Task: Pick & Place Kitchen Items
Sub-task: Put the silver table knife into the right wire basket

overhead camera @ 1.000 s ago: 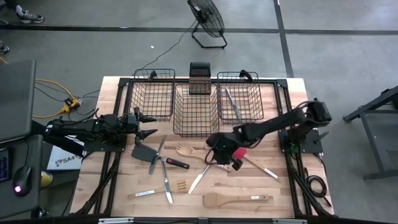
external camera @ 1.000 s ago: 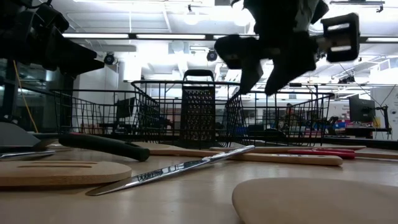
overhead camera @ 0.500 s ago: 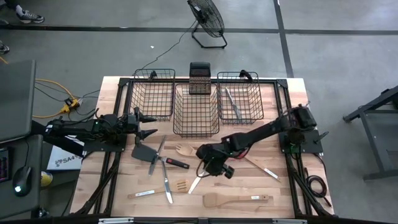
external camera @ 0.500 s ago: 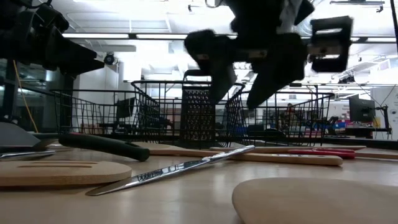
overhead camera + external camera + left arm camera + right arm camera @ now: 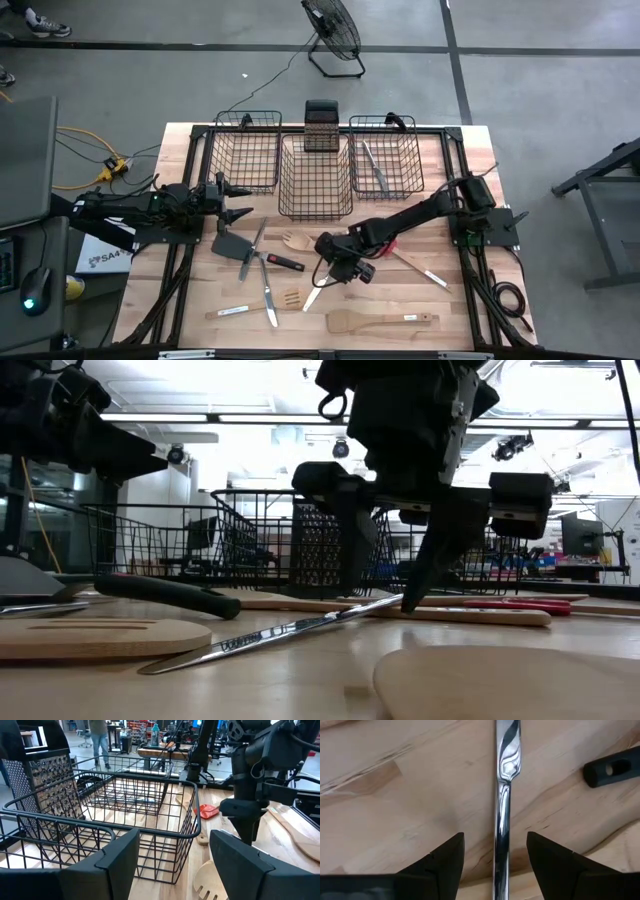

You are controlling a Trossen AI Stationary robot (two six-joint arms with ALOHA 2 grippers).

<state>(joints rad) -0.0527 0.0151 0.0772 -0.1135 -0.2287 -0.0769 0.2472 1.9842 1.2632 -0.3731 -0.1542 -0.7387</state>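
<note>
My right gripper (image 5: 333, 266) stands open and low over the table's middle, pointing steeply down. Its fingers sit on either side of a silver knife (image 5: 502, 795) without touching it, as the right wrist view shows. That knife (image 5: 318, 285) lies flat on the wood, slanting toward the near edge; in the low view the gripper (image 5: 380, 600) has its fingertips down beside the knife (image 5: 280, 628). Other kitchen items lie around it: a wooden fork (image 5: 297, 241), a black spatula (image 5: 232, 245) and a wooden spatula (image 5: 380, 321). My left gripper (image 5: 238, 200) waits open at the table's left.
Three black wire baskets (image 5: 315, 175) stand along the far side; the right one (image 5: 385, 155) holds silver cutlery. A grater (image 5: 321, 125) stands inside the middle basket. A slotted wooden spatula (image 5: 262, 305) and a wooden spoon (image 5: 425, 272) lie nearby, and a black handle (image 5: 612, 767) lies close to the knife.
My right gripper has gone toward the table's left and near edges and come down from well above the table to just over the silver knife. Its fingers have opened wider on the way. The knife has kept still.
</note>
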